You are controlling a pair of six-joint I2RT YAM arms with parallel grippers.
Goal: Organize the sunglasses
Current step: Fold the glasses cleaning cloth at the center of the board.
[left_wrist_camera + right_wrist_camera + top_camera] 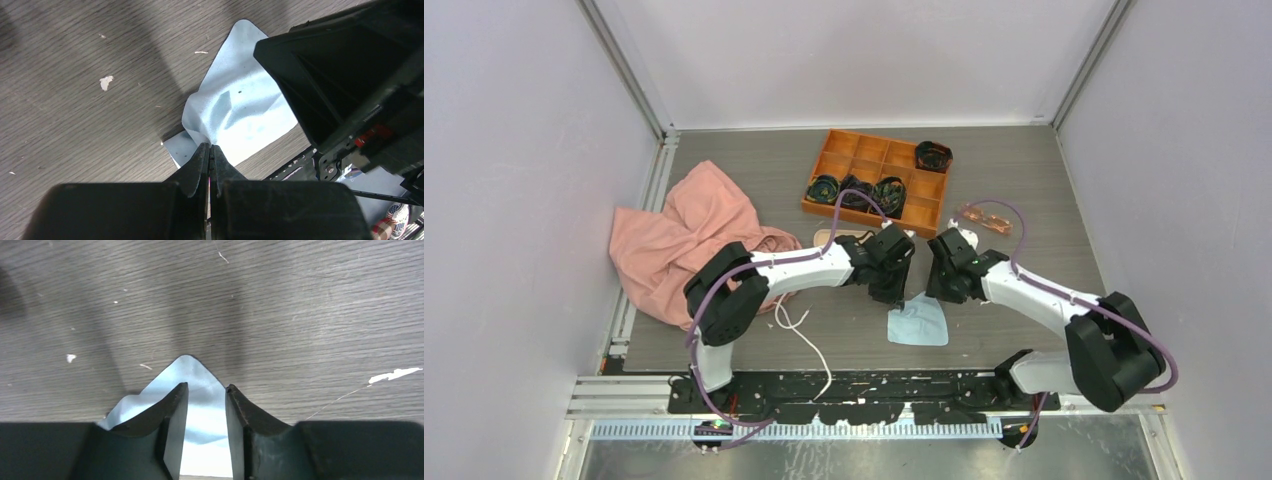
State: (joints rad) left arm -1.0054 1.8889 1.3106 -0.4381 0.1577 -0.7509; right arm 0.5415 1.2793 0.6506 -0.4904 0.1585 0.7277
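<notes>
The sunglasses (984, 216), with pinkish-orange lenses, lie on the table right of the orange tray, apart from both grippers. A light blue cloth (919, 322) lies between the arms. My left gripper (894, 292) is shut on the cloth's edge; in the left wrist view the gripper (210, 146) pinches a raised fold of the cloth (240, 110). My right gripper (944, 285) is open; in the right wrist view the gripper (206, 387) straddles a corner of the cloth (192, 372) without closing on it. The pink case (836, 236) is mostly hidden behind my left arm.
An orange divided tray (927, 207) with several dark coiled items stands at the back centre. A crumpled pink fabric (689, 240) lies at the left. A white cord (809, 340) lies near the left arm's base. The right arm's body (350, 75) fills the left wrist view's right side.
</notes>
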